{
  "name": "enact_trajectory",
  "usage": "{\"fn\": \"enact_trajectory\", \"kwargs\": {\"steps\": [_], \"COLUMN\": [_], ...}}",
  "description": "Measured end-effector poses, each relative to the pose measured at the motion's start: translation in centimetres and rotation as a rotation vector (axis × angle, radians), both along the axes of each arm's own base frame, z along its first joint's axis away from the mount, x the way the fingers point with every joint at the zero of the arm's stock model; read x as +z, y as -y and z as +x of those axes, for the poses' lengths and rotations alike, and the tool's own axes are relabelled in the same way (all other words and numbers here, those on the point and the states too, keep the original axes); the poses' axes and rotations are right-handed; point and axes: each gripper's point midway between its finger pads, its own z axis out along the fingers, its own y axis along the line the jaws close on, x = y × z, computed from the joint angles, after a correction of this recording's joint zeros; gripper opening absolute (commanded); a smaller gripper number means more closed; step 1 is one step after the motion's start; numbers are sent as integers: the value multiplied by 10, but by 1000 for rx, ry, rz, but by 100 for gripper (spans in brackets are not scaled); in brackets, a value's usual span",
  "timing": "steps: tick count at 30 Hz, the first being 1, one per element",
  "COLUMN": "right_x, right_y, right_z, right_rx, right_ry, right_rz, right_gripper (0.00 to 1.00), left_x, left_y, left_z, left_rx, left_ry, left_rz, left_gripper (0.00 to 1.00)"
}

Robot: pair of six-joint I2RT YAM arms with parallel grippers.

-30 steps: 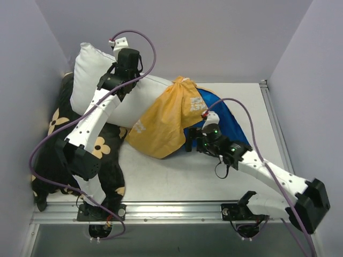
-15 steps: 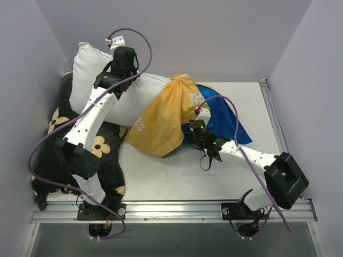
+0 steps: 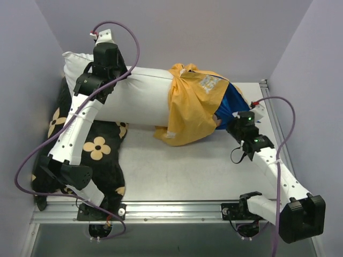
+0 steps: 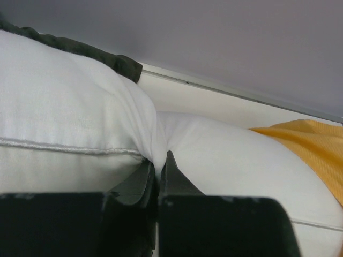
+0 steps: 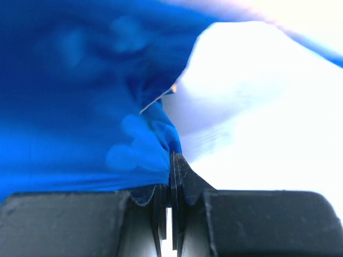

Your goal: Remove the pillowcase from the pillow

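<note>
The white pillow (image 3: 134, 99) lies across the back of the table, its left two thirds bare. The pillowcase (image 3: 195, 104), orange-yellow with white lettering on top and blue beneath, covers its right end. My left gripper (image 3: 117, 77) is shut on a pinch of the pillow's fabric (image 4: 158, 144) near the left end; the orange pillowcase (image 4: 308, 147) shows at the right of that view. My right gripper (image 3: 231, 120) is shut on the blue side of the pillowcase (image 5: 96, 107), with a fold caught between its fingertips (image 5: 172, 160).
A black cushion with tan flowers (image 3: 96, 152) lies at the left, partly under the pillow and the left arm. Grey walls close in the back and both sides. A metal rail (image 3: 177, 206) runs along the front edge; purple cables loop over both arms.
My right gripper closed on the blue fabric and pulled to the right. My left gripper dragged the pillow back and left, so more white pillow shows and the pillowcase is stretched.
</note>
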Motion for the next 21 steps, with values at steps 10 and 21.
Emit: {"fn": "enact_trajectory", "kwargs": {"steps": [10,21], "right_x": [42,68], "right_y": [64,107], "right_z": [-6,-18], "right_rx": [-131,-230], "right_ry": [-23,-44], "right_rz": [97,110], "right_gripper": [0,0], "left_x": [20,24], "left_y": [-1,-14], "left_z": [-30,-33], "left_rx": [-62,-50], "left_ry": [3,6], "left_rz": [-29,-38], "left_gripper": [0,0]}}
